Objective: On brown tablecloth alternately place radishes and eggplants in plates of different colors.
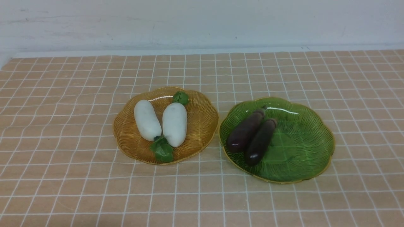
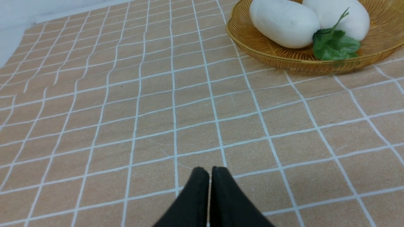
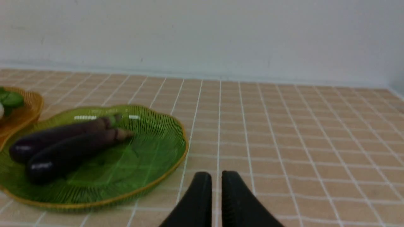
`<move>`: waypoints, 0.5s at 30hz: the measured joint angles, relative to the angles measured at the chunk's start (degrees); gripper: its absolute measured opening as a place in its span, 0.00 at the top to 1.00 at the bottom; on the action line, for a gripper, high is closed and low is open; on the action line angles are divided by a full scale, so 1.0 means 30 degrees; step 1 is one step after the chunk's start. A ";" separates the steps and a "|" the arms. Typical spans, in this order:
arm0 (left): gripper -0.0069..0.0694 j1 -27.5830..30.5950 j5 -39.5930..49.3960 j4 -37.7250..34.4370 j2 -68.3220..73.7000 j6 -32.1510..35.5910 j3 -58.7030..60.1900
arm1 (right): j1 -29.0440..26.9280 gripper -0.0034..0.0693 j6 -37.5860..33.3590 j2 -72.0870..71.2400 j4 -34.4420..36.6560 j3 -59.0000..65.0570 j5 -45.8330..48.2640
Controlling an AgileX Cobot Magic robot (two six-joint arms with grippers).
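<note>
On the tan grid-lined brown tablecloth, two white radishes lie in the amber ribbed plate, two purple eggplants in the green plate. No writing shows. Left gripper and right gripper hover closed, empty.

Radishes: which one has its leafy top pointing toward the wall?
The right radish; its leaf sits at the far end, while the left radish has its leaf nearest us.
</note>
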 joint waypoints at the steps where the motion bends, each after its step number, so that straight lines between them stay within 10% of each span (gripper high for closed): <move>1: 0.91 0.0000 0.0000 0.0000 0.0000 0.0000 0.0000 | 0.0295 0.89 0.0438 0.0000 -0.0393 0.0475 0.0087; 15: 0.91 0.0000 0.0000 0.0000 0.0000 0.0000 0.0000 | 0.0379 0.89 0.0670 0.0000 0.0620 0.1613 0.0340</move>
